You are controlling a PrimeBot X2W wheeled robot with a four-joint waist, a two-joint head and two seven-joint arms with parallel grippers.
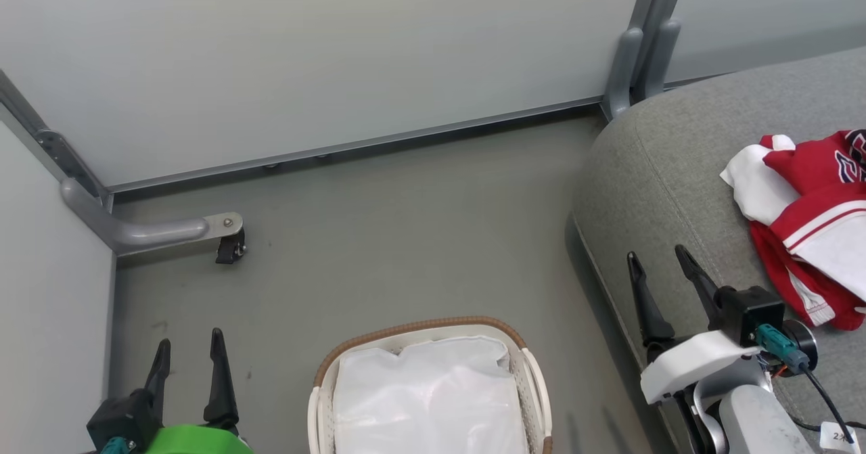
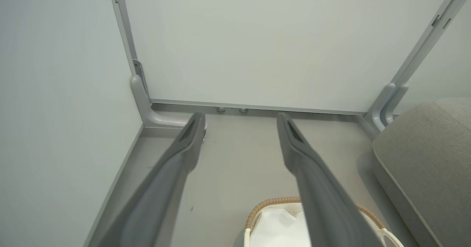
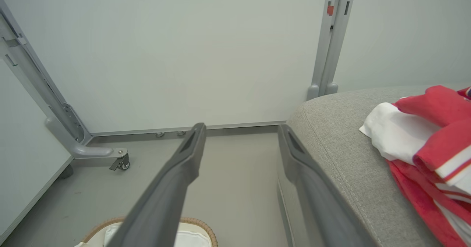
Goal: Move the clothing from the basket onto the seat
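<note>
Red and white clothing point(image 1: 808, 224) lies crumpled on the grey seat point(image 1: 670, 163) at the right; it also shows in the right wrist view as clothing point(image 3: 430, 155) on the seat point(image 3: 338, 147). The white basket point(image 1: 325, 400) with a brown rim stands on the floor at bottom centre, and inside it I see the white cloth liner point(image 1: 429, 400). My left gripper point(image 1: 189, 349) hangs open and empty over the floor, left of the basket. Above the seat's front edge my right gripper point(image 1: 659, 264) is open and empty, left of the clothing.
Pale partition panels point(image 1: 325, 55) close off the back and the left. A grey panel foot with a black caster point(image 1: 230, 245) sits on the floor at the left. Bare grey floor point(image 1: 406, 237) lies between the basket, the panels and the seat.
</note>
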